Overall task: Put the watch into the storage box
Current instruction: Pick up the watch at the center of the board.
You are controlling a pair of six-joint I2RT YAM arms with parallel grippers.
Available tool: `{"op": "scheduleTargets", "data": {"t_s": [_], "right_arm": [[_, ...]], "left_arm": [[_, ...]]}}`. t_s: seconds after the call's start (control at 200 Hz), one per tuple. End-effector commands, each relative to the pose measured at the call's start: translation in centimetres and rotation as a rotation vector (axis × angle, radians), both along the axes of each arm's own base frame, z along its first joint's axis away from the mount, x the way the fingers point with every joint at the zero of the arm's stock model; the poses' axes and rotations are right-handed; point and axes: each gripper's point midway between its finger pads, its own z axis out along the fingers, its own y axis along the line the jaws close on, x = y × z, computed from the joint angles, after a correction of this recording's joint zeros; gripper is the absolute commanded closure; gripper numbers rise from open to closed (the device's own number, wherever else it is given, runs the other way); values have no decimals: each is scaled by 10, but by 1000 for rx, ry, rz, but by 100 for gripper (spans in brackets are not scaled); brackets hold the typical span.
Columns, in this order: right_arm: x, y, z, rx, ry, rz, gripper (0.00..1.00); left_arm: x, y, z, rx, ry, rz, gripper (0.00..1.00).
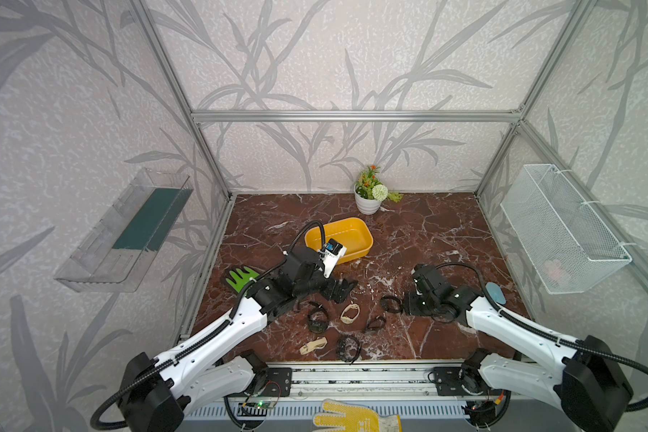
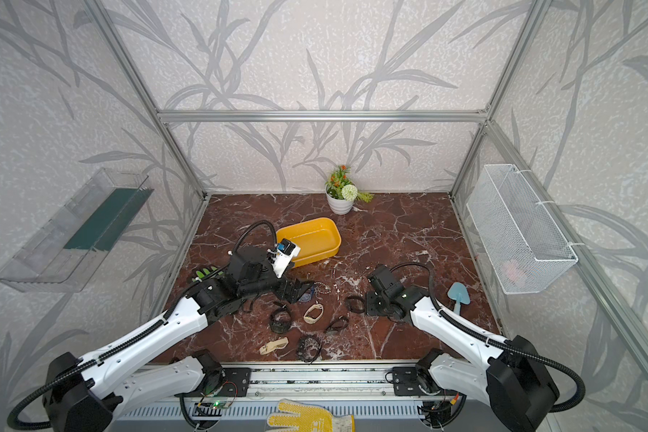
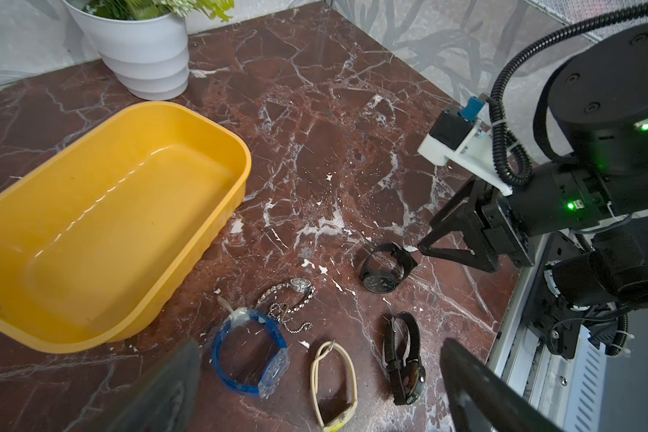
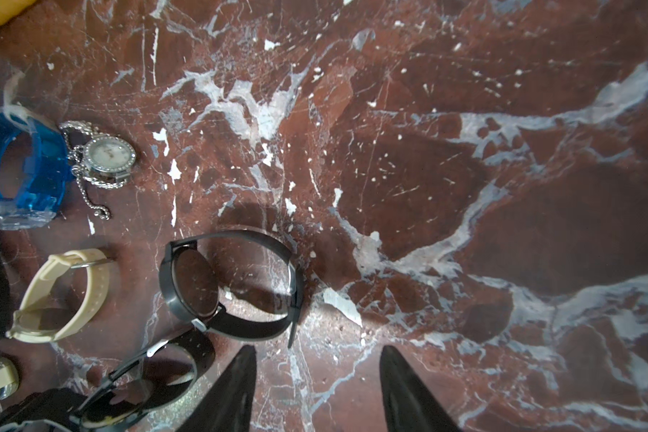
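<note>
You see the red-brown marble tabletop (image 1: 427,232) from high above in both top views; each wrist camera looks down close, sharing the black strap watch (image 4: 191,288)

Tub open, front crowded
The shallow yellow plastic tub (image 3: 128,224) stands empty, with bare red marble tabletop (image 1: 427,239) beside it; loose wristwatches (image 1: 349,313) crowd the marble before it.

Spotting a white flowerpot (image 1: 367,205) by the back wall (image 1: 315,157). Seeing a green glove (image 1: 240,279) and blue trowel (image 2: 459,293), well apart.
</note>
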Motion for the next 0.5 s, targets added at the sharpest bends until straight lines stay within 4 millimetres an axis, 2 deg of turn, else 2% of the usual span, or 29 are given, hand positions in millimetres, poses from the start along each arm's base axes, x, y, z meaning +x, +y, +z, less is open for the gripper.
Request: {"op": "scheduleTargets", "data": {"t_s": [0.0,0.17,0.495], "right_arm": [[6,13,1,15,-18,19,48],[10,19,-11,-5,6,25,57],[21,24,-21,-36,7,20,59]], "left_arm": [[-7,-7,-2,5,12,-45,3],[-10,-11,-6,18,22,-64,3],[-12,-14,-10,27,36,-80,3]]}}
